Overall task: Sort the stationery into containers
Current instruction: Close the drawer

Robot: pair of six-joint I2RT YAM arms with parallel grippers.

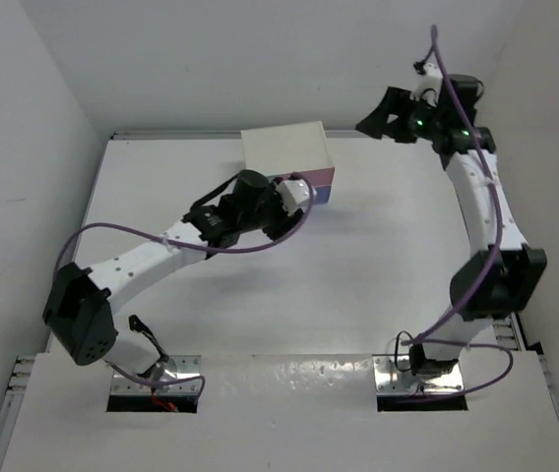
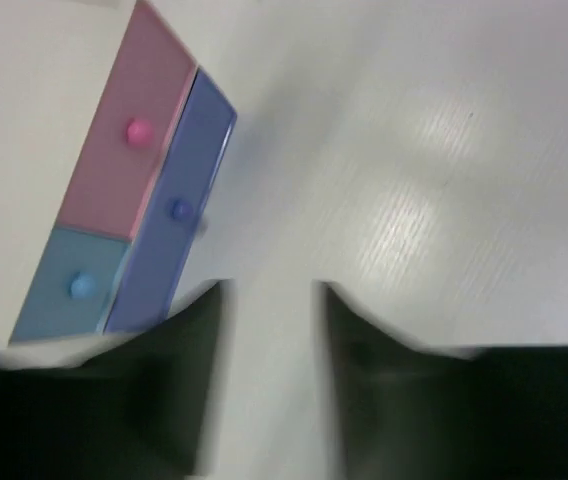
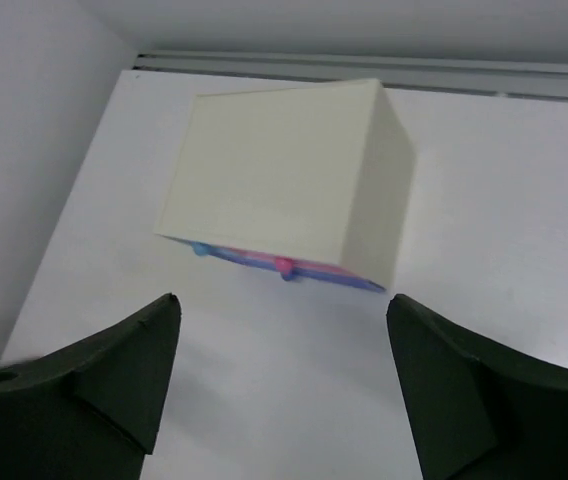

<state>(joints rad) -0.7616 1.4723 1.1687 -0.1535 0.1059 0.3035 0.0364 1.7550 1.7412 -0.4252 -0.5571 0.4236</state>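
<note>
Left gripper (image 2: 271, 300) parted, empty, hovering near periwinkle drawer (image 2: 179, 210) of white cabinet (image 1: 284, 147), right gripper (image 3: 282, 305) spread wide, empty, high over cabinet top.

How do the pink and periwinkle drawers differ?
The pink drawer is shorter, sharing its row with a light-blue drawer; the periwinkle drawer spans the whole width of the cabinet. The pink drawer has a pink knob, the periwinkle drawer a bluish knob. Each has one knob.
</note>
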